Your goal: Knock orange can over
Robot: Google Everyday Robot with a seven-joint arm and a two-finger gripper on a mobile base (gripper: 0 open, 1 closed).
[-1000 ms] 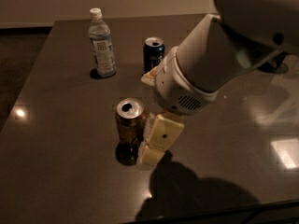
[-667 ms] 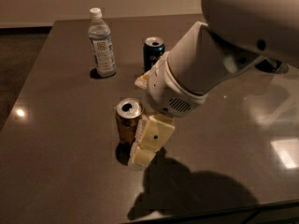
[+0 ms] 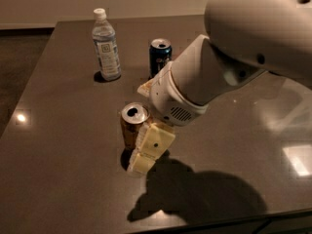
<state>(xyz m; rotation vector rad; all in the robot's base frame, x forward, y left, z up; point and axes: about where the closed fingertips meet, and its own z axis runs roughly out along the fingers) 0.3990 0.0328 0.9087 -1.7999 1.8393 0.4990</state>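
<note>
Orange can (image 3: 131,128) stands upright on a dark table (image 3: 58,145), the cream gripper (image 3: 147,152) touching its camera-facing side; jaws are wide open.

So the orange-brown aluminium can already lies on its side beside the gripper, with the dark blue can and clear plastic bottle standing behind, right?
No. The camera view shows the orange-brown aluminium can standing upright, silver top up. The gripper is beside it, and the dark blue can and clear plastic bottle stand behind.
</note>
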